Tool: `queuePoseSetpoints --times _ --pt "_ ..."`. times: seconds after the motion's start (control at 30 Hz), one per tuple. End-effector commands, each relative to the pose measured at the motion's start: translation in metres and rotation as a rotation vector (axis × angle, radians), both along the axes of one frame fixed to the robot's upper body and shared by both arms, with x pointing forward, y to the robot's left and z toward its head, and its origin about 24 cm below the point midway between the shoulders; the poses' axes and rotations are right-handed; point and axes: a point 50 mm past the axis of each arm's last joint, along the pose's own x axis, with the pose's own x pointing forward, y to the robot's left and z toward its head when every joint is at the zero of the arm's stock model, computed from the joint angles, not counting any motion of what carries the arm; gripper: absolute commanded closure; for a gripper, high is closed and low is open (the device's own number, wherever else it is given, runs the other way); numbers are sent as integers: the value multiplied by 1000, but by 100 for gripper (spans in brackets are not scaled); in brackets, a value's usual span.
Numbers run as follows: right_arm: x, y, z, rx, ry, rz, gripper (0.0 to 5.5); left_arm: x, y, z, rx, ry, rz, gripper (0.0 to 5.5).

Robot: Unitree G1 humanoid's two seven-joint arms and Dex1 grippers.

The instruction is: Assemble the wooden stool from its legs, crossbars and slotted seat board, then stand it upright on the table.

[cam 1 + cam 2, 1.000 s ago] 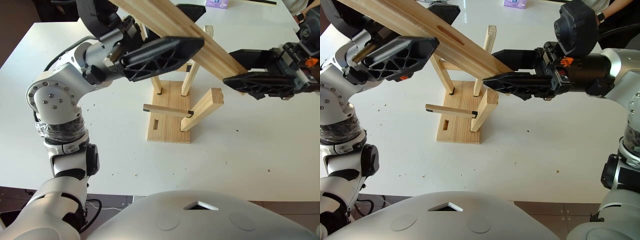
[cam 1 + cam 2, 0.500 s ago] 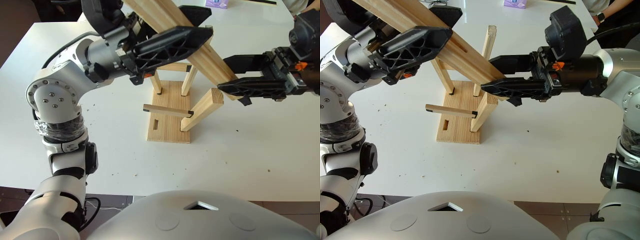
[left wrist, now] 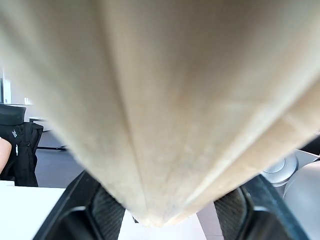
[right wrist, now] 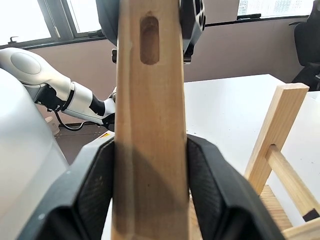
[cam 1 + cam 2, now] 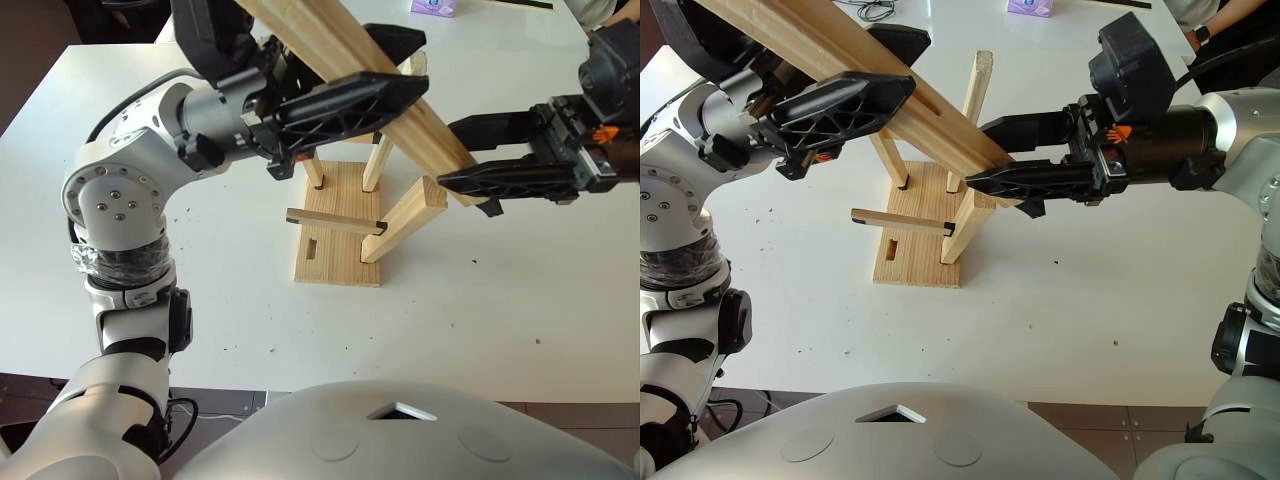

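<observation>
Left claw clamps the slotted leg high, right claw clamps its low end. That end hangs over the half-built stool on the bench, likely nearing fitting.

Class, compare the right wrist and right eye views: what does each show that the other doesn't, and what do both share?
Right wrist view: windows behind, and the held wooden piece's slot face-on. Right eye view: the flat board's small slot and a purple box at the table's far edge. Shared: left gripper and right gripper clamping that piece, plus a stool leg.
</observation>
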Motion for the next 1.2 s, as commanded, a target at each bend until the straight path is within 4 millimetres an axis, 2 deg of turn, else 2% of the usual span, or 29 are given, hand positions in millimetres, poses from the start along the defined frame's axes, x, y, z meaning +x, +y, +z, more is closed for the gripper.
queuePoseSetpoints --times 0.03,0.27,0.5,0.63,0.8,0.9,1.0,1.07,1.2 --pt "1 -2 8 -10 -62 -35 283 6 1 -1 11 47 30 344" --pt "-1 -11 -2 -58 -36 -40 174 11 6 8 -57 77 29 346" --pt "12 -26 -6 -47 -60 -157 64 19 20 25 -96 76 65 346" --pt "13 -36 -15 -54 -53 -230 10 27 41 34 -50 73 145 346" --pt "7 -49 -28 -80 -29 -297 10 28 82 43 55 37 301 346" --pt "-3 -57 -38 -94 -10 -354 10 32 103 46 131 3 402 346" --pt "-18 -63 -49 -114 15 -399 10 37 120 42 250 -59 508 346" --pt "-29 -66 -56 -130 33 -421 10 35 131 28 365 -113 543 346" --pt "-41 -70 -65 -146 45 -459 10 28 137 -7 515 -198 516 346"
